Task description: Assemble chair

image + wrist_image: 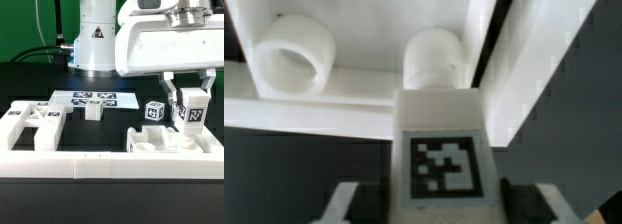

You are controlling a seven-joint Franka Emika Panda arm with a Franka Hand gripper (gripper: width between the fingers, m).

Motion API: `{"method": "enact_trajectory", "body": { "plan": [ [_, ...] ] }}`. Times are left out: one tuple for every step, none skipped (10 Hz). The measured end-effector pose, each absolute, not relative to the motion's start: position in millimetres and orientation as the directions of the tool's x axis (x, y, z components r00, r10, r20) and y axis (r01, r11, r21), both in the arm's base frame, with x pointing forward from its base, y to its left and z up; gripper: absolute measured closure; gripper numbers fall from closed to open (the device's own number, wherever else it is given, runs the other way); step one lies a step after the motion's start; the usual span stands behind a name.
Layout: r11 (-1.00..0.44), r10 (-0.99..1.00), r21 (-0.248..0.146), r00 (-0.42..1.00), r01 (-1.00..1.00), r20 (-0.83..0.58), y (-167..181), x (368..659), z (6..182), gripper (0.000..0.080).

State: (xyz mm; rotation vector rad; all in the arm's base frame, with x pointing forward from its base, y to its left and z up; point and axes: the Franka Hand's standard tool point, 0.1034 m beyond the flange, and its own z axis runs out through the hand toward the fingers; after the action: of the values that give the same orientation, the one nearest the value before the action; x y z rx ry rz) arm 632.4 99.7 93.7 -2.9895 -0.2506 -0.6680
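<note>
Pincer (190, 115) clenched on upright tagged leg block (441, 150), by slotted panel (150, 143). Loose tagged cube (154, 112) near. Second panel (30, 125) at exterior view's left, on table (110, 200).

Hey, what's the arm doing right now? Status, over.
Gripper shut on tagged leg block. Block upright just above white panel, contact unclear. Tagged cube beside, not blocking.
</note>
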Motion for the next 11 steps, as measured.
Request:
{"method": "enact_trajectory", "body": {
  "plan": [
    [-0.984, 0.144, -0.031, 0.892, 0.173, 0.428, 100, 632, 93.7, 0.0512],
    [-0.984, 0.145, -0.031, 0.892, 0.175, 0.428, 101, 632, 93.3, 0.0512],
    [-0.984, 0.146, -0.032, 0.891, 0.177, 0.429, 103, 632, 93.0, 0.0512],
    [-0.984, 0.147, -0.031, 0.889, 0.178, 0.433, 103, 632, 92.7, 0.0512],
    [-0.984, 0.146, -0.030, 0.887, 0.177, 0.438, 103, 633, 92.4, 0.0512],
    [-0.984, 0.147, -0.031, 0.888, 0.177, 0.436, 103, 632, 90.6, 0.0512],
    [-0.984, 0.147, -0.031, 0.890, 0.178, 0.432, 104, 631, 88.1, 0.0512],
    [-0.984, 0.147, -0.032, 0.891, 0.178, 0.429, 104, 630, 86.1, 0.0512],
    [-0.983, 0.148, -0.032, 0.892, 0.178, 0.426, 104, 629, 84.0, 0.0512],
    [-0.983, 0.149, -0.033, 0.894, 0.179, 0.423, 105, 628, 81.7, 0.0512],
    [-0.983, 0.148, -0.032, 0.891, 0.179, 0.429, 105, 628, 81.4, 0.0512]
  ]
}}
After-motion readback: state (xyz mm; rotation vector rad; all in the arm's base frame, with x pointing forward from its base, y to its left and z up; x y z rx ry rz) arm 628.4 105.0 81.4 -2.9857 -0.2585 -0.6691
